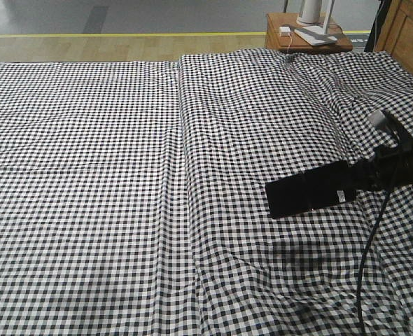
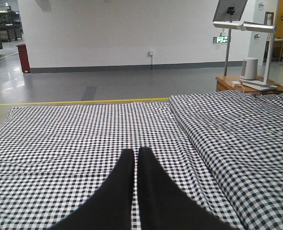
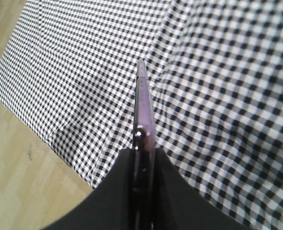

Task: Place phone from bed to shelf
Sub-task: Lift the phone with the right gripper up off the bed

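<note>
The phone [image 1: 310, 189] is a thin black slab held tilted in the air above the bed [image 1: 122, 175], casting a shadow on the checked cloth below. My right gripper [image 1: 364, 176] reaches in from the right and is shut on the phone's right end. In the right wrist view the phone [image 3: 143, 105] shows edge-on with its pinkish metallic rim, clamped between the black fingers [image 3: 175, 191] of the right gripper [image 3: 144, 155]. My left gripper [image 2: 135, 154] is held back, pointing level toward the bed [image 2: 60, 139], its two black fingers together and holding nothing. The shelf is out of view.
A reddish-brown side table [image 1: 308, 33] stands beyond the bed's far right corner, carrying a white lamp base and a small white box. A wooden headboard [image 1: 409, 35] rises at the far right. The floor [image 3: 21, 172] lies past the bed's edge.
</note>
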Controlling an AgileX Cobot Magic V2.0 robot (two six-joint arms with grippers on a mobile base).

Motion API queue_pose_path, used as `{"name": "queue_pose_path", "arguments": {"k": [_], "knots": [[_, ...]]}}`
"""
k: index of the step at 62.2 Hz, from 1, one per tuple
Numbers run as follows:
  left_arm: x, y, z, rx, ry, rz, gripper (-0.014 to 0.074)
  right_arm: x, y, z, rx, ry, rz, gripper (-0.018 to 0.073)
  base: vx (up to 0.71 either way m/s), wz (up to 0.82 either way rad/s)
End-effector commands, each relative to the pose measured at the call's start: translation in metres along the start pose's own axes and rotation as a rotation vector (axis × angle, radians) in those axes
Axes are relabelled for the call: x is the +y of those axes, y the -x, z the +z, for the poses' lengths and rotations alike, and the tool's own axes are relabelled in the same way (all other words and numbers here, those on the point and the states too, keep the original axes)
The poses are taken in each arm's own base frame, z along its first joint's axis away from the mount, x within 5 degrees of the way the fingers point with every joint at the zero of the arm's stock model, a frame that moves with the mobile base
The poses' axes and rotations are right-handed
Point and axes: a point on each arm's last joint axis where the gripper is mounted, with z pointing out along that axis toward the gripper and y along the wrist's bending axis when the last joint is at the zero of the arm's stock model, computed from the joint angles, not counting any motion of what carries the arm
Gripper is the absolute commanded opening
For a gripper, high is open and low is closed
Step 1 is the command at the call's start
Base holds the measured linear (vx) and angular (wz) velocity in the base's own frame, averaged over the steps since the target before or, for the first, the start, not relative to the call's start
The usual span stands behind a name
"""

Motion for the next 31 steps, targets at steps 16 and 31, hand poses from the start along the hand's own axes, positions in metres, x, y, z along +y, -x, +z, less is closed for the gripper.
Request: {"name": "queue_pose_path", "arguments": {"k": [16, 31], "knots": [[0.0, 0.015, -0.002, -0.103, -0.001, -0.019, 0.0001, 0.138, 0.024, -0.035, -0.084, 0.132, -0.27, -0.0003, 0.0, 0.0], [0.0, 0.015, -0.002, -0.103, -0.001, -0.019, 0.0001, 0.213, 0.024, -0.044, -0.106, 0.18, -0.442, -0.0003, 0.0, 0.0]]}}
